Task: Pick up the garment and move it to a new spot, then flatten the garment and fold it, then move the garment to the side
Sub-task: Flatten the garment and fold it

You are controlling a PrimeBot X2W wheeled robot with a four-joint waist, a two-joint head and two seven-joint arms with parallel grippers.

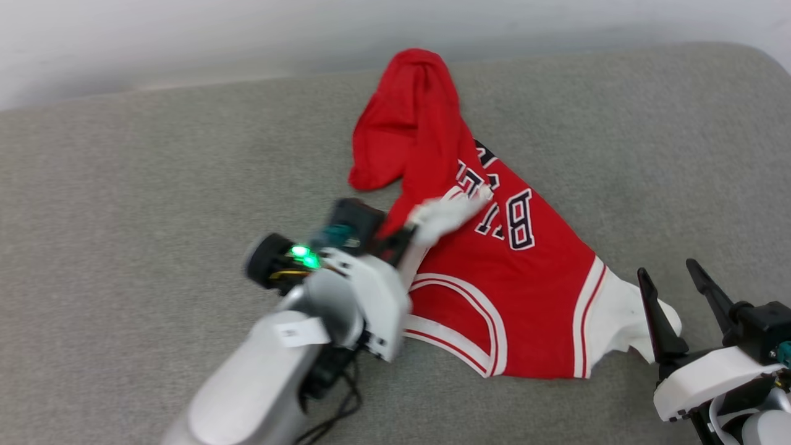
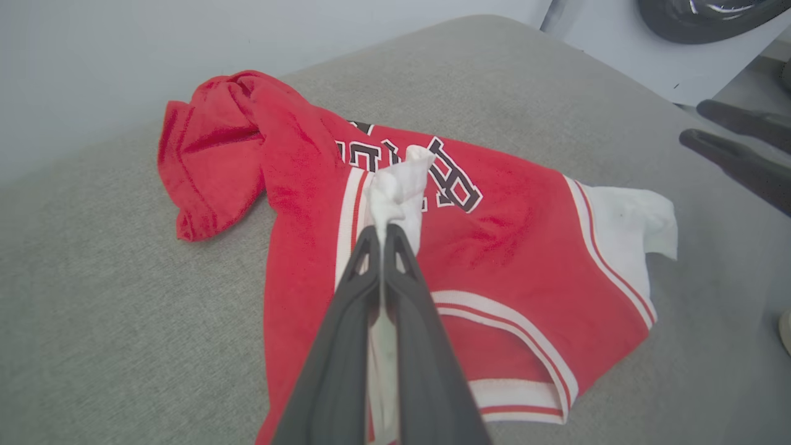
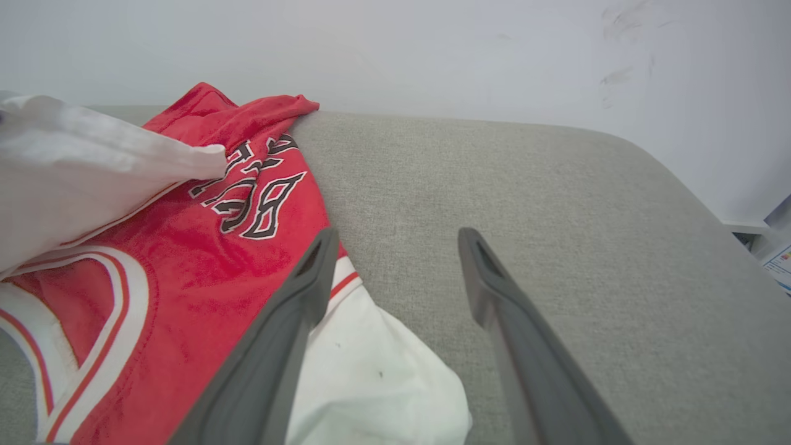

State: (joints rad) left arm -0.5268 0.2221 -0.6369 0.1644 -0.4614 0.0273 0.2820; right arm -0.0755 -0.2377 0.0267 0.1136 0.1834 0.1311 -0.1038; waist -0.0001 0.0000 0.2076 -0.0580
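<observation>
— Head view, read from the left: what was shown?
— A grey padded surface (image 1: 123, 216) was shown. Toward its middle the garment (image 1: 525, 290) was laid crumpled, with its far end bunched near the back edge and its lettering partly covered.
— How was the left gripper set?
— The left gripper (image 2: 383, 238) was pressed together on a white sleeve (image 2: 398, 185), which was drawn up over the red front. In the left wrist view, cloth was seen pinched between the fingers.
— And further right?
— The other white sleeve (image 1: 624, 315) was spread at the garment's right corner. The right gripper (image 1: 667, 267) was held at that sleeve's edge with its fingers apart and nothing between them. Whether it touched the cloth could not be told.
— Which step was judged to be in hand?
— The flattening was judged to be in hand, with the grasp made and the sleeve not yet laid out. A move that brings the sleeve out to the left was thought to be called for next, then a release of the sleeve there.
</observation>
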